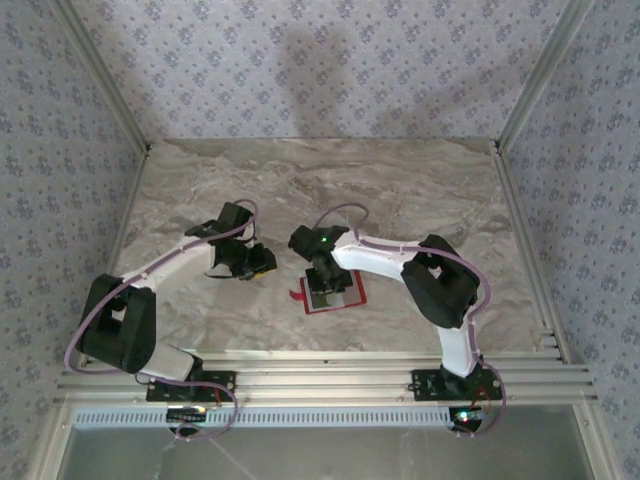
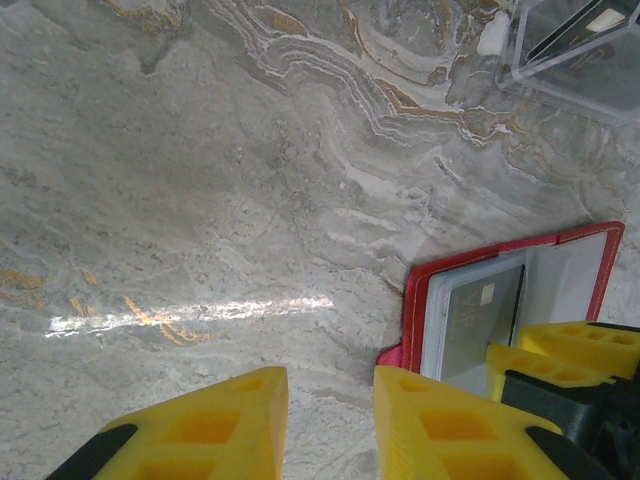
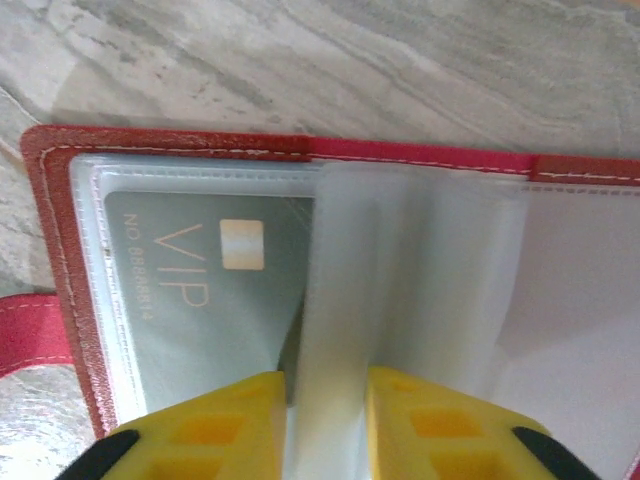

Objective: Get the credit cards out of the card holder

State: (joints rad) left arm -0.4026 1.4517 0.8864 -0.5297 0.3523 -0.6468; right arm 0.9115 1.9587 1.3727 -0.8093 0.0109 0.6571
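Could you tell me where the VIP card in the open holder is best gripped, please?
On the card, probably its inner edge, coming from the middle of the holder: it lies flat in a clear pocket that looks sealed along the red border.

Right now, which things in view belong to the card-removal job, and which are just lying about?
Job: open red bifold card holder; grey VIP card in its clear pocket; clear plastic box with a card already in it; right pincer, down over the holder's pockets.
Lying about: left pincer, hovering beside the holder.
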